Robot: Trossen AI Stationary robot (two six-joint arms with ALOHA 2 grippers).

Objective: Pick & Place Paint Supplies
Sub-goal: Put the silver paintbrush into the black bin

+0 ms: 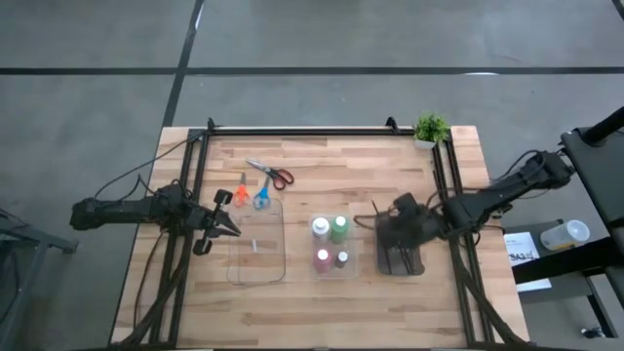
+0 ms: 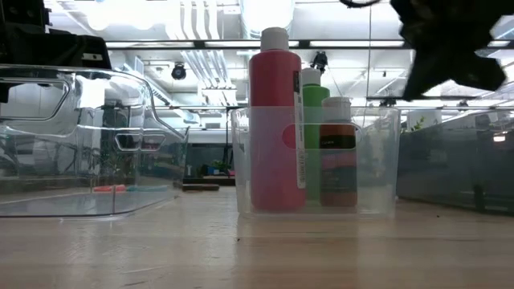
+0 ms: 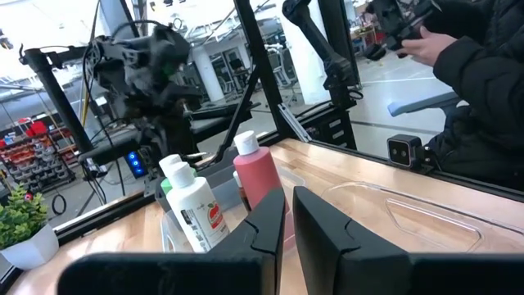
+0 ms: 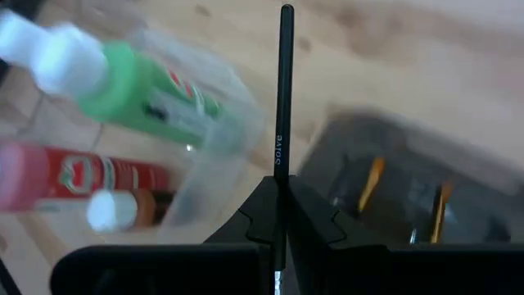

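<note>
Currently: right gripper (image 4: 279,215) clamps a thin dark paintbrush (image 4: 283,90) above the dark grey tray (image 1: 401,249), right of frame centre. Left gripper (image 1: 229,224) (empty, fingers near-closed) hovers centre-left; paint bottles (image 1: 331,242) stand in the middle clear bin (image 1: 331,271).

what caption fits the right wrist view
Right hand shut on a thin paintbrush above the dark tray.

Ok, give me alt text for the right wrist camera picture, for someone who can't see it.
The right gripper is shut on a thin dark paintbrush, held over a dark grey tray with orange-tipped brushes inside. Beside it, green and red paint bottles stand in a clear tray.
</note>
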